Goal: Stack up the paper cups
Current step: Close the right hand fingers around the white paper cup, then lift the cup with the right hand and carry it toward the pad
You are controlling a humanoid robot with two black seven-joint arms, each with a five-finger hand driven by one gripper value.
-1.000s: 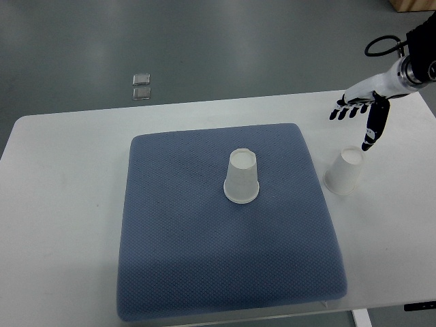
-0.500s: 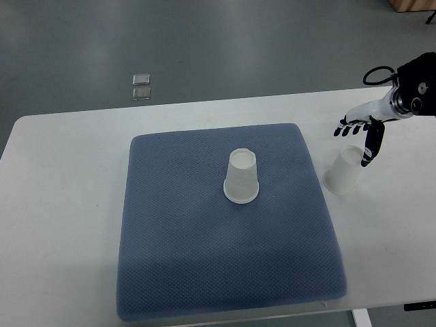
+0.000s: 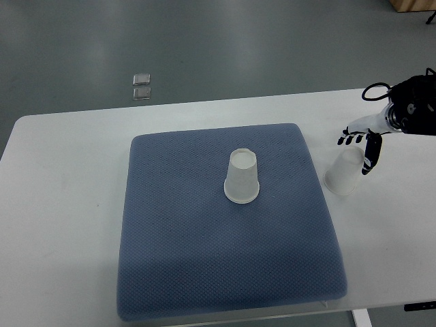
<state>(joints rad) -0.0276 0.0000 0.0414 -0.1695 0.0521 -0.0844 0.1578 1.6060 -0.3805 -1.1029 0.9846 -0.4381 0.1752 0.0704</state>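
Nothing is stacked yet — the two paper cups are sitting well apart, both upside down. One cup [image 3: 242, 178] is standing near the middle of the blue mat [image 3: 177, 252], which is covering part of the white bench [image 3: 61, 204]. The other cup [image 3: 345, 172] is resting on bare bench just off the mat's right edge, leaning a little toward the bench's right side. So the whole job is still ahead, as far as can be judged: one cup needs to be gripped, carried over and set onto the other.

The right hand [image 3: 361, 143] is reaching in from the bench's right edge and hovering just beside the off-mat cup — fingers [image 3: 349, 139] spread, thumb pointing down by the cup's upper rim, holding nothing. The left hand is not showing
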